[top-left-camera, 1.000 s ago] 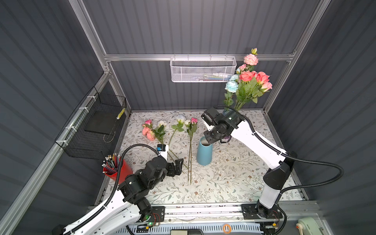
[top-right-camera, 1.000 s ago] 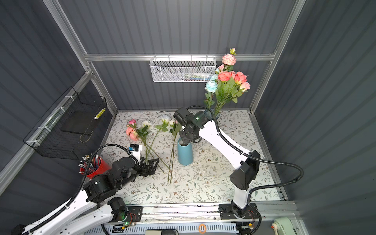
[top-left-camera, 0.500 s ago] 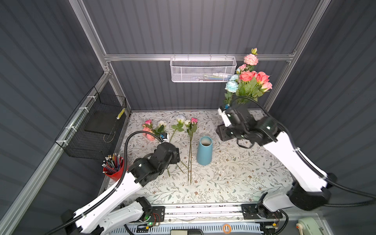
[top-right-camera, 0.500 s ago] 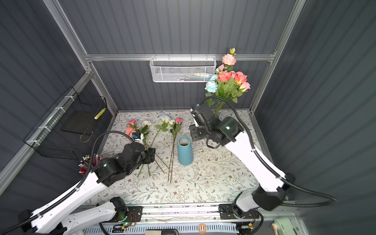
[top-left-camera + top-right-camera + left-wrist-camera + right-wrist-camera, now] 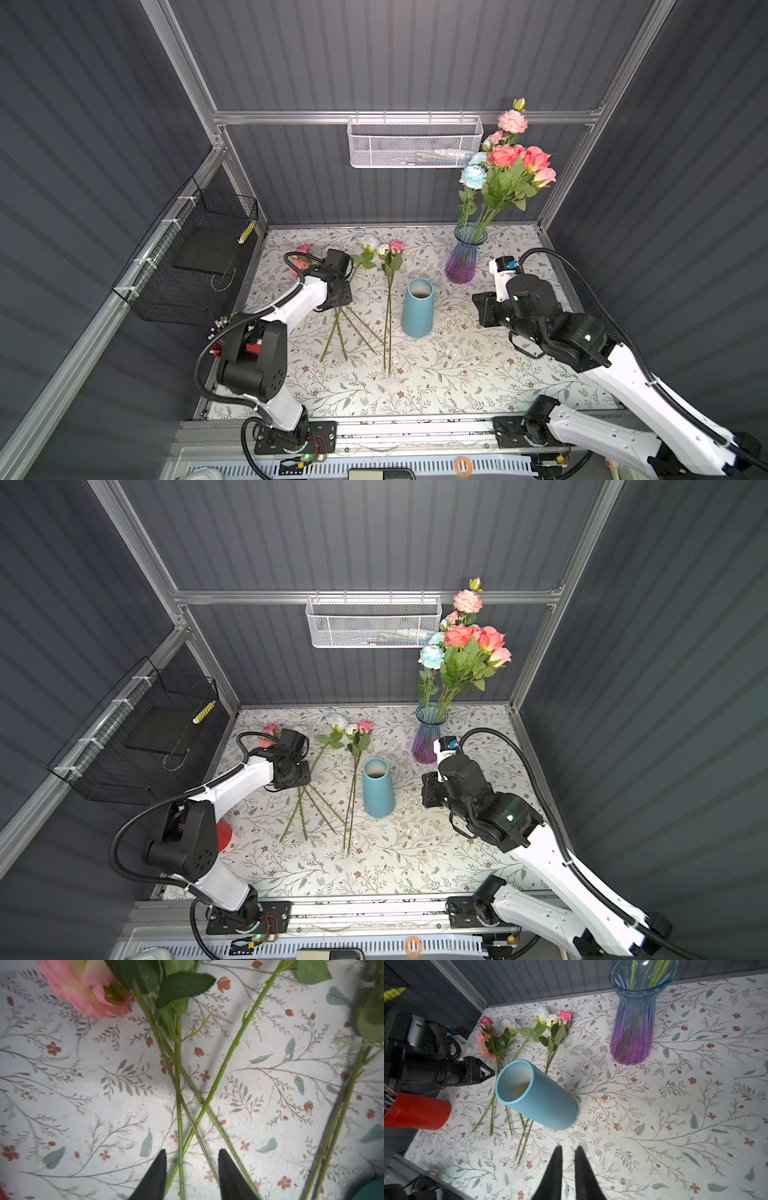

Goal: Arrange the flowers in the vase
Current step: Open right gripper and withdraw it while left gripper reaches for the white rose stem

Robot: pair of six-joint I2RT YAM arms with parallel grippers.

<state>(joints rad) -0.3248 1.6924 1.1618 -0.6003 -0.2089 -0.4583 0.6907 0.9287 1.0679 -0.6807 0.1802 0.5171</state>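
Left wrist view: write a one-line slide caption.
Open left gripper straddles crossed green stems near a pink bloom on the floral tabletop.

text: none legible | white label (image 5: 504, 272) on right arm (image 5: 615, 374): print too small to read

Both top views look steeply down on the whole surface (image 5: 457, 374); the wrist views sit lower, the left close over flower stems (image 5: 177, 1084).

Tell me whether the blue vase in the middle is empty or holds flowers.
Empty. The blue vase stands upright, its inside bare; no stems in it.
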